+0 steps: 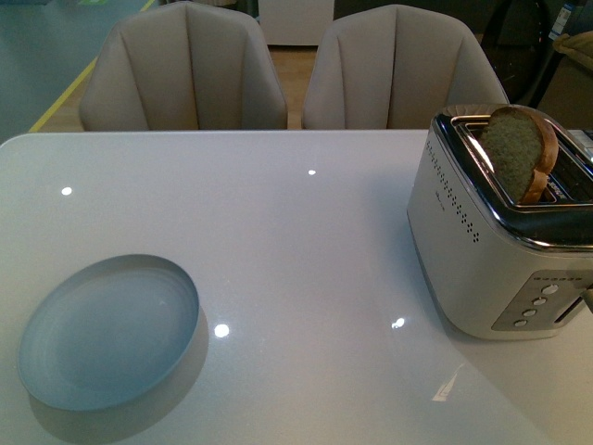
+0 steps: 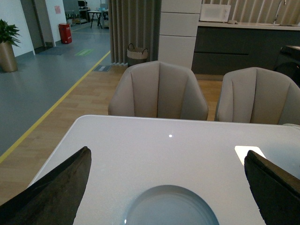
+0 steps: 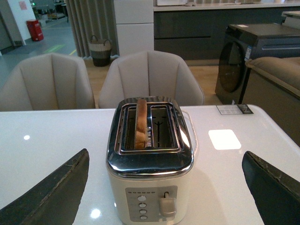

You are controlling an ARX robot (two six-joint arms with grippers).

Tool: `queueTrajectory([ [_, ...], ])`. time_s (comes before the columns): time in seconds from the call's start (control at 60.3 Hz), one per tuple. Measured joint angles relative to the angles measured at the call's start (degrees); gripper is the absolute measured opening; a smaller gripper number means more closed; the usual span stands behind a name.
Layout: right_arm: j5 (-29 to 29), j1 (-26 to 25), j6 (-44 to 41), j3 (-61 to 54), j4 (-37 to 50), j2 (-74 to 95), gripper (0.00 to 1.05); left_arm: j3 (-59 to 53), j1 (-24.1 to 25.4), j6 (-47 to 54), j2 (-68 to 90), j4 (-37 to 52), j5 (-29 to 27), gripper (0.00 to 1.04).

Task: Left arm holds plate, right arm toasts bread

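Observation:
The pale blue-grey plate (image 1: 109,332) lies empty on the white table at the front left. In the left wrist view the plate (image 2: 171,207) sits just ahead of my left gripper (image 2: 168,187), whose black jaws stand wide open either side of it. The bread (image 1: 519,150) stands upright in the left slot of the cream and chrome toaster (image 1: 491,250) at the right, its rounded top sticking out. In the right wrist view the bread (image 3: 140,122) is edge-on in the toaster (image 3: 150,168), and my right gripper (image 3: 166,187) is open in front of the toaster, touching nothing.
The toaster's lever (image 3: 167,205) and several round buttons (image 3: 141,206) face my right gripper. Two beige chairs (image 1: 185,69) (image 1: 398,69) stand behind the table's far edge. A white patch of reflected light lies on the table right of the toaster.

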Motion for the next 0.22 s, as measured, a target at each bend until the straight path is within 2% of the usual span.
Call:
queueTrajectory([
  [0.216,0.00,0.00,0.00,0.00,0.00,0.00,0.96,0.00,0.00,0.00,0.00,0.00,0.00,0.97],
])
